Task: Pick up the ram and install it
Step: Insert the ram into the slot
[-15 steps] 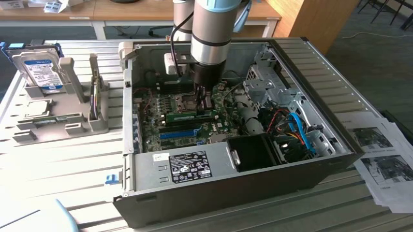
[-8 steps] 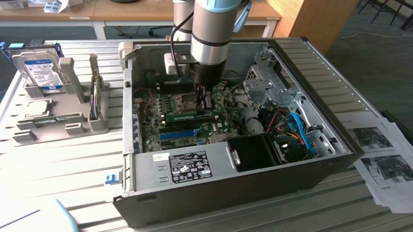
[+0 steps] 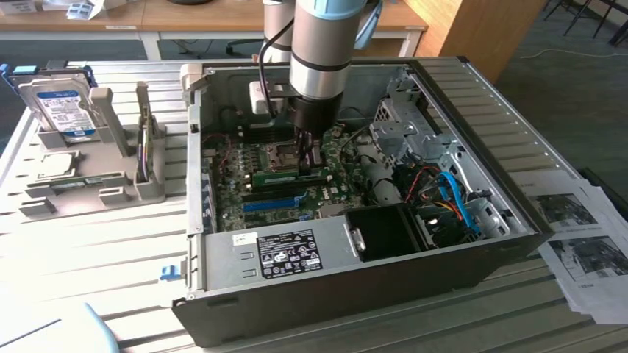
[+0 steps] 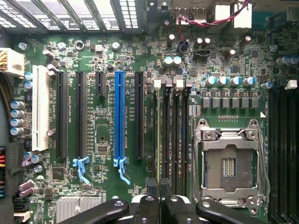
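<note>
Wrist view: gripper (image 4: 160, 192) jaws closed, tips low over slots (image 4: 171, 135) beside CPU socket (image 4: 229, 163). Exterior view: ram (image 3: 278, 177) stands on edge at those slots inside case (image 3: 343, 294), w/ gripper tip at its end on the exterior view's right. Pick-up looks done. Can't tell if ram is pinched or fully seated.

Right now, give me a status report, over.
Gripper shut, apparently on the ram. Ram down at the motherboard slots, seating unclear. Nothing seen in the way.
</note>
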